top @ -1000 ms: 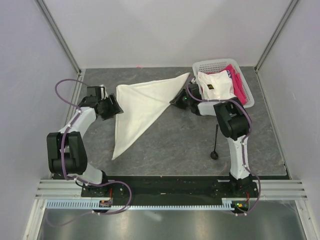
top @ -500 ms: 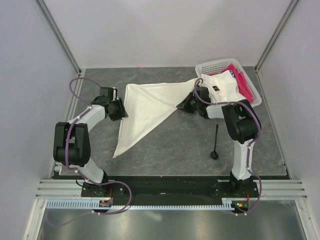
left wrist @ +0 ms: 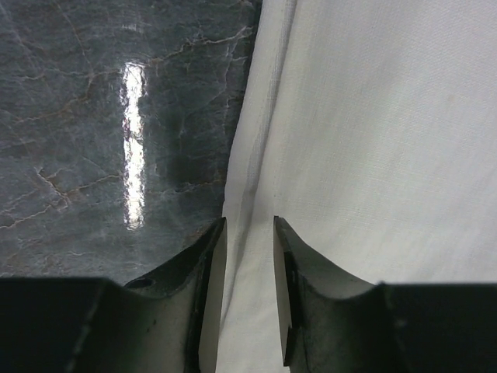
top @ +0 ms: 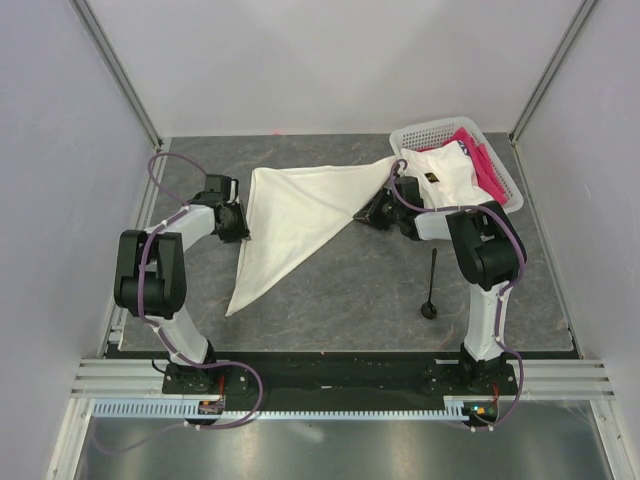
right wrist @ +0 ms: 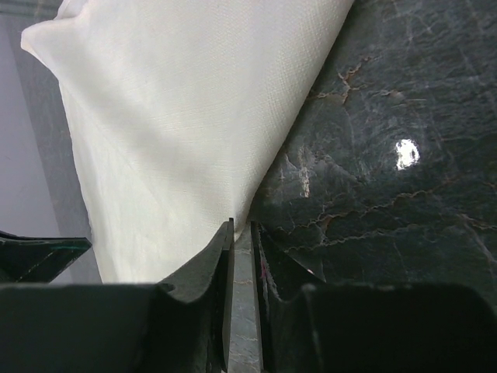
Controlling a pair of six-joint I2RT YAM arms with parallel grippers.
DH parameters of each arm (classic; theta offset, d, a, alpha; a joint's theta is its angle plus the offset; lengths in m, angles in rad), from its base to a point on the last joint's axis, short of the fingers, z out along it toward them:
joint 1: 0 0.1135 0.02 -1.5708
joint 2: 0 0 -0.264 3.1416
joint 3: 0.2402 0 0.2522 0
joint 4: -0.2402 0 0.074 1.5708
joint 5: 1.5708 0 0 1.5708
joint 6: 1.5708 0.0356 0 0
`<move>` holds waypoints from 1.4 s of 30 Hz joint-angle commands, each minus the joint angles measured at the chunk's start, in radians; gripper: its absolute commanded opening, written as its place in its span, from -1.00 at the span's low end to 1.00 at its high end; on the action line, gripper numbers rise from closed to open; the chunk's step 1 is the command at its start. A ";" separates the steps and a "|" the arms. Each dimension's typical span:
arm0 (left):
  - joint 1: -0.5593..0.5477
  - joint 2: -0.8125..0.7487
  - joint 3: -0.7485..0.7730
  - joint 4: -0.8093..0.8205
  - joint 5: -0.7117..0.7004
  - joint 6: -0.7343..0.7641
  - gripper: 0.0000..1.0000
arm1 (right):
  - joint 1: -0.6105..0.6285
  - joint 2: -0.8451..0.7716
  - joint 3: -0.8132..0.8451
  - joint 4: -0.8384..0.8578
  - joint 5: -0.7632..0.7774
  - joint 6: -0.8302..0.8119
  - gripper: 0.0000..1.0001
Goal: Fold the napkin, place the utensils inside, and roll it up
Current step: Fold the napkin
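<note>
The first step looks done: the napkin (top: 290, 215) is seen lying on the table (top: 350, 300) as a flat triangle, one layer over the other, with its long edge running away from the basket (top: 455, 125) and its point drawn toward the arm bases; its nearest corner sits just beside the basket's left wall. The right gripper (right wrist: 241, 225) is set partway along the long edge, short of that corner, its fingers brought almost together on the folded edge, so the cloth is judged to be pinched. The left gripper (left wrist: 248, 225) is placed about midway along the napkin's left edge; its fingers stand narrowly apart with the hem running between them, and whether the cloth is actually clamped cannot be told.

The spoon (top: 431, 285) is left on the bare table, on the near side of the basket and well apart from the cloth, touched by neither gripper. Two steps are therefore judged to remain: the spoon has not yet been laid inside the fold, and nothing has been rolled. A further fold may be wanted first.
</note>
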 commanded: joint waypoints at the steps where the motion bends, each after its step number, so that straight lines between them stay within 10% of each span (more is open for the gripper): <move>1: -0.006 0.000 0.028 -0.001 -0.019 0.039 -0.32 | 0.003 -0.030 -0.014 -0.031 0.015 -0.065 -0.56; 42: -0.027 0.020 0.032 -0.006 -0.022 0.067 -0.96 | 0.002 0.006 -0.004 -0.038 0.006 -0.063 -0.57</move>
